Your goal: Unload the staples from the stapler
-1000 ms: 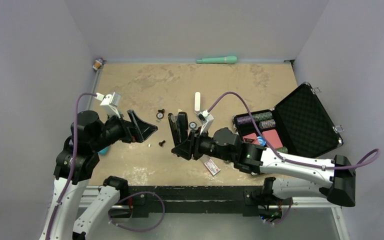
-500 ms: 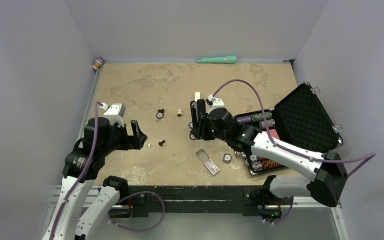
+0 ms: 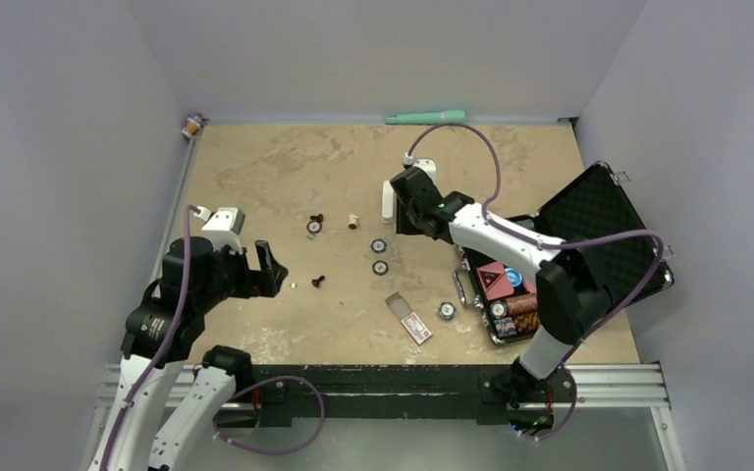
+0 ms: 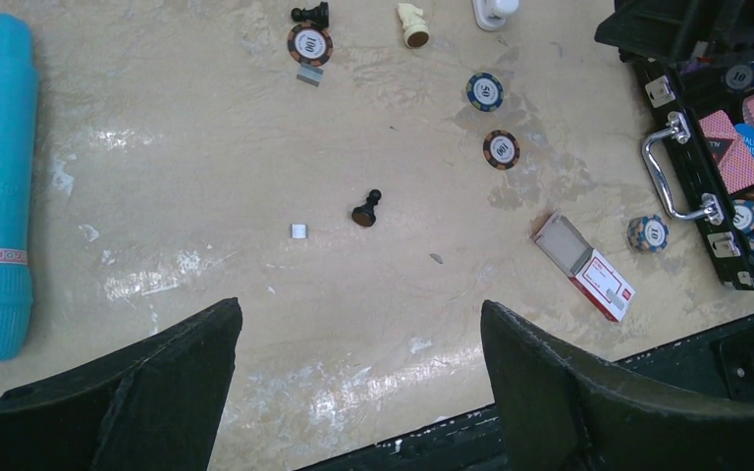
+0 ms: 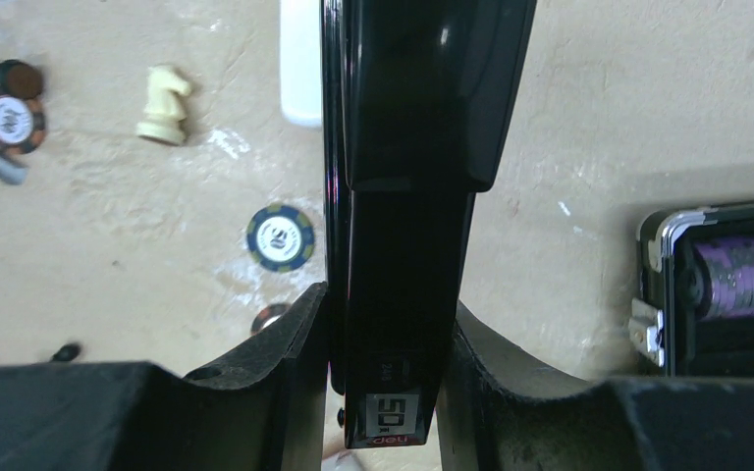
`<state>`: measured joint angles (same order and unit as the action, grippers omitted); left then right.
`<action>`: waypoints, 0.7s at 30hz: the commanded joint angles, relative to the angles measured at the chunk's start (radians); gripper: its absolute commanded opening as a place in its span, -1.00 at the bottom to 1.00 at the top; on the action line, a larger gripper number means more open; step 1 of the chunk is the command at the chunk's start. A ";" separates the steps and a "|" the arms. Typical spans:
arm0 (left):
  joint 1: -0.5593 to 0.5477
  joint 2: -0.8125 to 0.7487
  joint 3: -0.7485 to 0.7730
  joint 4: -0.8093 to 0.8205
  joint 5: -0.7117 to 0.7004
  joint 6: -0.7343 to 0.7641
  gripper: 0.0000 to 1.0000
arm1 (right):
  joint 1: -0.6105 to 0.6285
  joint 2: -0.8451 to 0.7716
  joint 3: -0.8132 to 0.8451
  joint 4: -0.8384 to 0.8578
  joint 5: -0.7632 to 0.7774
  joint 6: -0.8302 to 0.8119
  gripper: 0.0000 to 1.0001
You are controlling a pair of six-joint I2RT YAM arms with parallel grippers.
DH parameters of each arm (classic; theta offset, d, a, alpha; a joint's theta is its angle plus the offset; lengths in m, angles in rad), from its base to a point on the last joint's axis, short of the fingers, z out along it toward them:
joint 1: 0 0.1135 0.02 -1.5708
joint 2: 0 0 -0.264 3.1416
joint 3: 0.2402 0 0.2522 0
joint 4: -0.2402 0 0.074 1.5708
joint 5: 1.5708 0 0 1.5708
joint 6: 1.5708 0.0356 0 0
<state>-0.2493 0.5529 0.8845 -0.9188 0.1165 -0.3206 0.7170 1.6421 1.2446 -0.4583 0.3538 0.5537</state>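
right tool: (image 5: pixel 388 339) clenching on the slim black stapler (image 5: pixel 403 196), fingers pressing both flanks. It is now sitting past mid-desk, having swung out from the near centre over the last second.
stapler: riding in that grip, its long axis running away from the wrist camera, just beside a white oblong block (image 5: pixel 301 69). Can't tell whether it is touching the tan desk (image 3: pixel 285 167).
left tool: (image 4: pixel 358 319) released, fingers spreading wide and gripping nothing. It has pulled back toward its own base and is now well apart from the stapler.
task reading: the arms are separating rather than meeting, so this is looking like a reposition. I'm not seeing the staple channel open or any strip out, so I'm judging the unloading not yet done.
uncovered: the swing is exposing two round poker chips (image 3: pixel 379 255).
edges: the open black chip case (image 3: pixel 599 235) is crowding the right arm's outer side. The teal cylinder (image 3: pixel 427 117) is lying along the far wall, apart from the stapler.
open room: bare desk is running far-left of the stapler. A black chess pawn (image 4: pixel 364 209) is sitting between the two tools.
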 commanded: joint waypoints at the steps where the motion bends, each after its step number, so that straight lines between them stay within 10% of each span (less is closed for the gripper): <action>1: -0.001 -0.027 -0.008 0.047 -0.016 0.021 0.89 | -0.031 0.060 0.114 0.011 0.040 -0.076 -1.00; 21: -0.001 -0.027 -0.010 0.054 -0.005 0.026 0.87 | -0.152 0.319 0.249 0.004 -0.108 -0.201 -1.00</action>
<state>-0.2493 0.5251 0.8768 -0.9024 0.1150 -0.3176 0.5800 1.9545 1.4090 -0.5056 0.2790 0.4015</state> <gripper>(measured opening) 0.939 0.383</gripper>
